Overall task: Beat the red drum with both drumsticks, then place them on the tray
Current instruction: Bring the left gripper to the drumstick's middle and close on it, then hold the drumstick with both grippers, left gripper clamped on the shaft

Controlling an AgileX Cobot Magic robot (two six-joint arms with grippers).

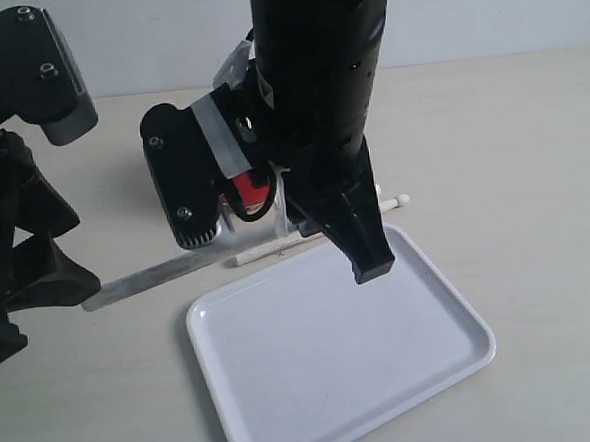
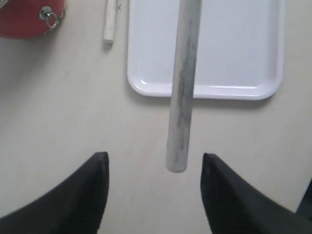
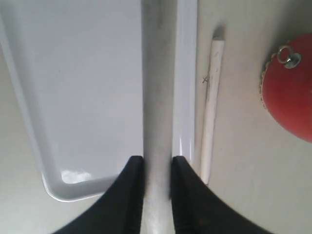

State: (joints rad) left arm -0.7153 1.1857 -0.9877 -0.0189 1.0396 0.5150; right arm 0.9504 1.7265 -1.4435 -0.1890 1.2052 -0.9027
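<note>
Well, the right gripper (image 3: pixel 157 162) pinches 1 slim, round, pale drumstick (image 3: pixel 158 87) between matte black jaws, above the glossy, round-cornered white tray (image 1: pixel 334 369) at lower centre. The left gripper (image 2: pixel 154 157) stands spread, gripping nothing. The other stick (image 1: pixel 272 250) lies on the smooth beige table (image 1: pixel 532 166) beside the rounded red drum (image 1: pixel 248 191), mid-frame.

Small dark "x" mark (image 3: pixel 204 79) on the pale drumstick (image 3: pixel 209 112) just beside the tray (image 3: pixel 73 97)
</note>
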